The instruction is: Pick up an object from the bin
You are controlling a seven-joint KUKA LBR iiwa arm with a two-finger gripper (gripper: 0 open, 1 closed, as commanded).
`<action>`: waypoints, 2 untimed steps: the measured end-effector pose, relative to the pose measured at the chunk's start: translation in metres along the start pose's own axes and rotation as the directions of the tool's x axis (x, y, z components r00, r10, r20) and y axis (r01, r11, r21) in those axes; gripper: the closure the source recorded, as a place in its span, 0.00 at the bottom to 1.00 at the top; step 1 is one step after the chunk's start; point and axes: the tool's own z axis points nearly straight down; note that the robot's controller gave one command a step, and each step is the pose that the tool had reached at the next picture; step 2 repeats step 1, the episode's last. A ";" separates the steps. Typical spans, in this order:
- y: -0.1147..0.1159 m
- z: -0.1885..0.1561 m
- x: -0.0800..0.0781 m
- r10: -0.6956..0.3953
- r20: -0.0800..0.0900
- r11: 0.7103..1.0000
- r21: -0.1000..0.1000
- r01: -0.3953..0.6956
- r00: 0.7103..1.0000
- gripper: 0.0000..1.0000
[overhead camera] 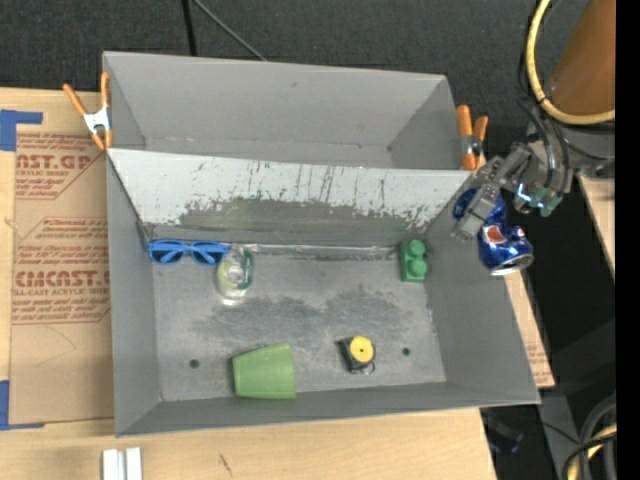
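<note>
My gripper (484, 211) hangs over the bin's right rim, above the sloping right wall. It is shut on a crushed blue can (503, 248) with red and white markings, which sticks out below the fingers. The loose thing nearest to it is a small green block (413, 261), on the bin floor at the right, against the back wall. A little yellow and black round thing (358, 353) lies near the front, right of the middle.
A green cup (265, 372) lies on its side at the front. Blue sunglasses (187, 253) rest at the back left, with a clear round glass thing (233, 274) beside them. The arm comes in from the upper right.
</note>
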 end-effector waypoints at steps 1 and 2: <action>0.006 0.142 0.015 -0.177 -0.016 0.984 0.005 0.177 0.984 1.00; 0.006 0.142 0.015 -0.177 -0.016 0.984 0.005 0.177 0.984 1.00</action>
